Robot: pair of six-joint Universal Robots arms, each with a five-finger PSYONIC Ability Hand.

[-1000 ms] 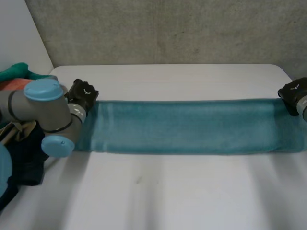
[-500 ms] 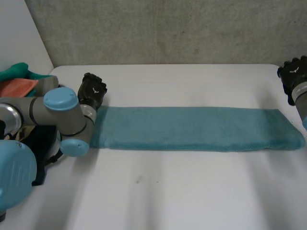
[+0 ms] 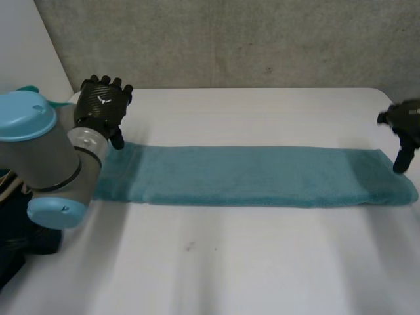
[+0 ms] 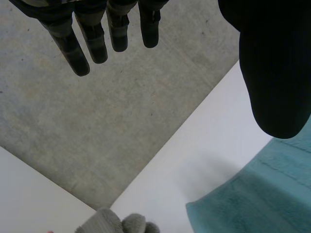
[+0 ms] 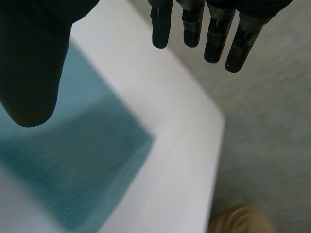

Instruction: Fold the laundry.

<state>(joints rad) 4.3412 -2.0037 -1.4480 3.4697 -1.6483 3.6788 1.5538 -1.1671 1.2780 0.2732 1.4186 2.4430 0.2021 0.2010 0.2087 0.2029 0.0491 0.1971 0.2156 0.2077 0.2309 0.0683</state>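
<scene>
Lying flat across mid-frame in the head view: teal towel (image 3: 262, 176), a long narrow strip on the white table (image 3: 230, 262). Long axis runs left to right, ends pointing at the left and right edges of the frame. Left hand (image 3: 102, 108) at upper left, raised just beyond the towel's left end, fingers (image 4: 95, 41) straight, holding nothing. Right hand (image 3: 405, 119) at the right edge, above the towel's right end, fingers (image 5: 193, 24) straight, likewise empty.

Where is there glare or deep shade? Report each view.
Head view: soft, even light, no glare on the white table or teal towel. Left wrist view: the left hand reads nearly black. Right wrist view: the right hand likewise.
</scene>
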